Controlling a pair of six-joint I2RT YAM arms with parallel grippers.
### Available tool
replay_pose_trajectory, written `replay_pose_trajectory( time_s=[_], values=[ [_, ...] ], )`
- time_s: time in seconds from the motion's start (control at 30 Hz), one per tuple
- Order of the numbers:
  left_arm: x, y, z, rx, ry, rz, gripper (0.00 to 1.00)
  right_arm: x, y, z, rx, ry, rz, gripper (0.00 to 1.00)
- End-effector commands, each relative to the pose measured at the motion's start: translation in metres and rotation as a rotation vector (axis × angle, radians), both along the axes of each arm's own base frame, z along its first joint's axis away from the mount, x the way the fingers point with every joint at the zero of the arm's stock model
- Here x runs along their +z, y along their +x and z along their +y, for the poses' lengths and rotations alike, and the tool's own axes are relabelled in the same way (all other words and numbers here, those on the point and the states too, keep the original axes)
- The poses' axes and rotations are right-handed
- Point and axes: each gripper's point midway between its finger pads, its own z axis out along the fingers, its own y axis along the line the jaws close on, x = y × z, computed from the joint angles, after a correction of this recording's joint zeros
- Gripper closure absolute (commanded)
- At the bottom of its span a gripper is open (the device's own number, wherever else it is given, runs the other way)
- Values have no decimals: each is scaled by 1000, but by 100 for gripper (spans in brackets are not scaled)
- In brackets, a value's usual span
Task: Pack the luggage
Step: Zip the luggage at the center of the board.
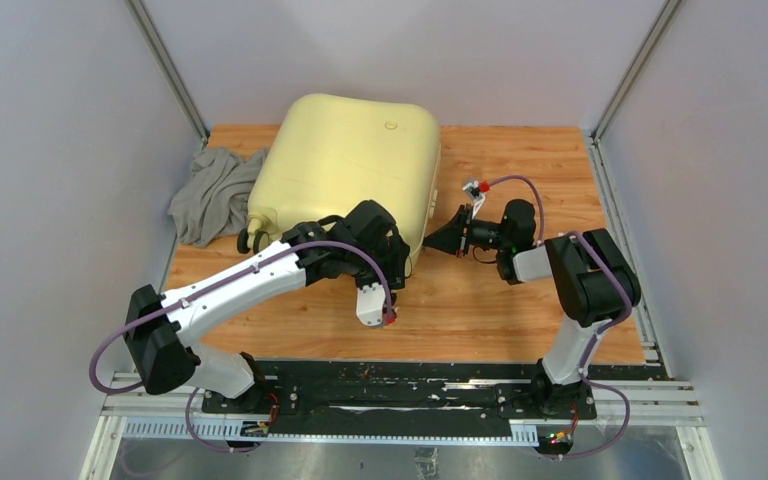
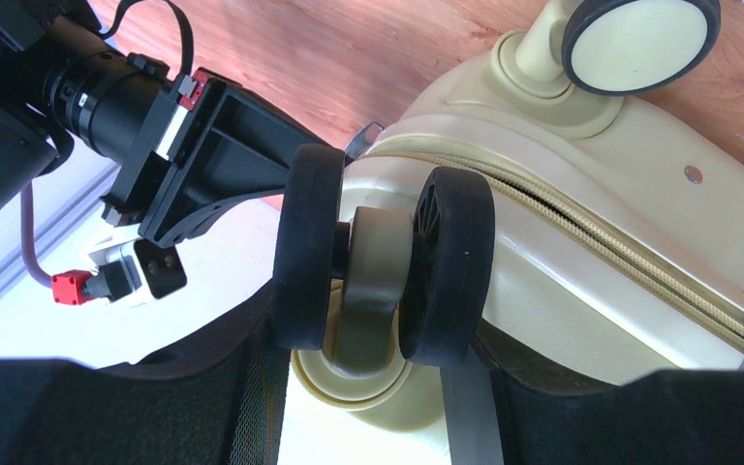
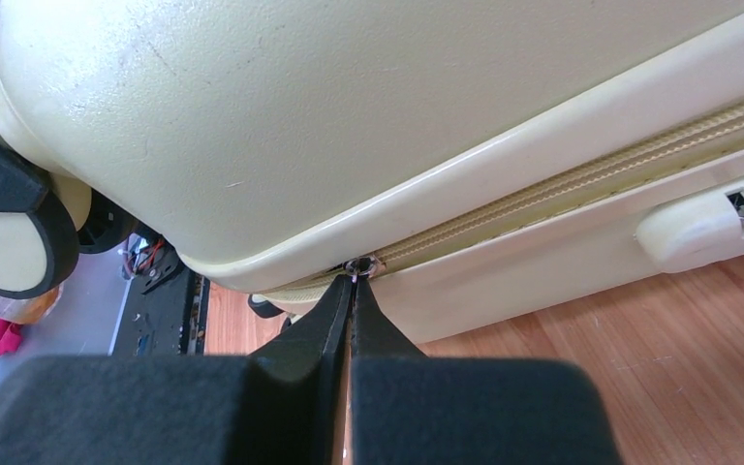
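Two arms flank the closed luggage lying flat at the table's far left, grey cloth beside it. From my left wrist view, the left gripper sits against a corner wheel, probably bracing the case; I cannot tell its jaws' state. From the right wrist view, the right gripper is pinched closed on the zipper pull, presumably to zip up.

Large pale-yellow hard-shell suitcase with rounded corners: lying flat on the wooden table, shell closed. Cream zip runs along its right side, above a cream side lock. Black-and-cream wheels at the near end.
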Motion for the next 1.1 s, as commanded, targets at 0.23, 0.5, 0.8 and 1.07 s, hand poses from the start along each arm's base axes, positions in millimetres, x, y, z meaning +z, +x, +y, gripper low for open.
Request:
replay_pose_trajectory(
  time_s=[0.23, 0.5, 0.8, 1.07],
  values=[
    [63, 36, -21, 74, -145, -159, 100, -9, -77, 35, 108, -158, -125, 100],
    [63, 45, -35, 55, -158, -189, 100, -2, -103, 35, 90, -186, -169, 100],
    [70, 58, -42, 80, -169, -224, 100, 5, -144, 51, 165, -162, -201, 100],
    [78, 83, -72, 135, -260, -215, 100, 36, -153, 61, 159, -71, -223, 100]
  ],
)
